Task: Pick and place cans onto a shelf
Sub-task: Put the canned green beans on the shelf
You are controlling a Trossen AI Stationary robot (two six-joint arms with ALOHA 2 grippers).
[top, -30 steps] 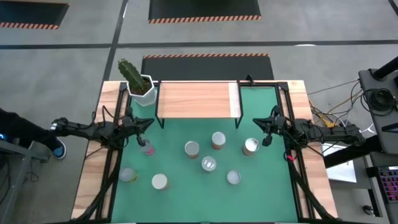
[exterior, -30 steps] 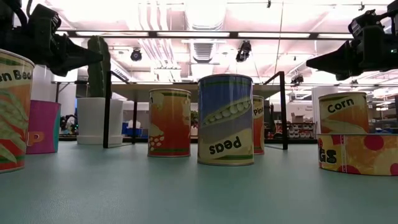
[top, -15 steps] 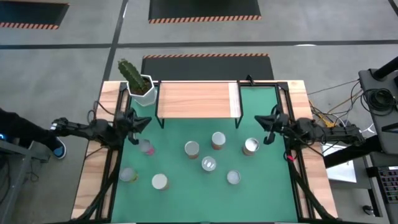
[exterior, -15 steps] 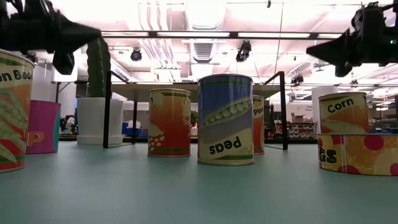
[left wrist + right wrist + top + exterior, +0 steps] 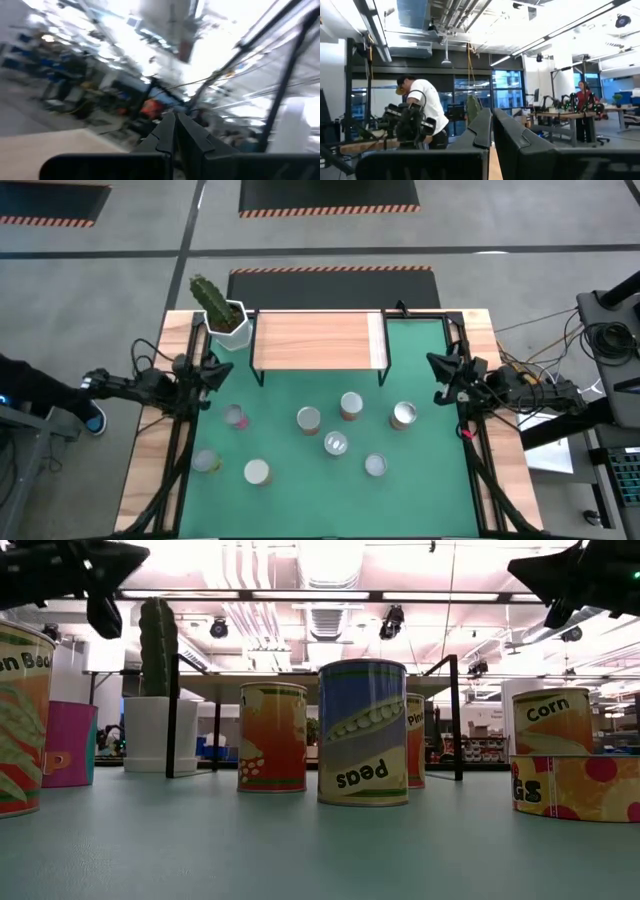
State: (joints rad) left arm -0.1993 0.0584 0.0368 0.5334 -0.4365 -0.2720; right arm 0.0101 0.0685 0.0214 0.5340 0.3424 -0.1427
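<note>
Several cans stand upright on the green mat: a pink one (image 5: 235, 417), a pale one (image 5: 308, 418), an orange one (image 5: 350, 405), one at the right (image 5: 403, 415), and more nearer (image 5: 336, 444), (image 5: 375, 466), (image 5: 257, 472), (image 5: 205, 461). In the low view the blue peas can (image 5: 362, 732) stands in the middle. The light-wood shelf (image 5: 315, 340) on black legs stands at the far edge, bare. My left gripper (image 5: 222, 370) hangs shut and empty above the mat's left side, also seen in the left wrist view (image 5: 175, 131). My right gripper (image 5: 434, 363) hangs shut and empty at the right, also seen in the right wrist view (image 5: 491, 125).
A white pot with a cactus (image 5: 226, 318) stands at the far left, beside the shelf. Black frame bars (image 5: 178, 450) run along both sides of the mat. A person shows in the room beyond the table (image 5: 422, 112).
Both grippers have risen. My left gripper has drawn back toward the table's left edge and my right gripper toward the right edge, both a little toward the far edge. Both have stayed shut. The cans have not moved.
</note>
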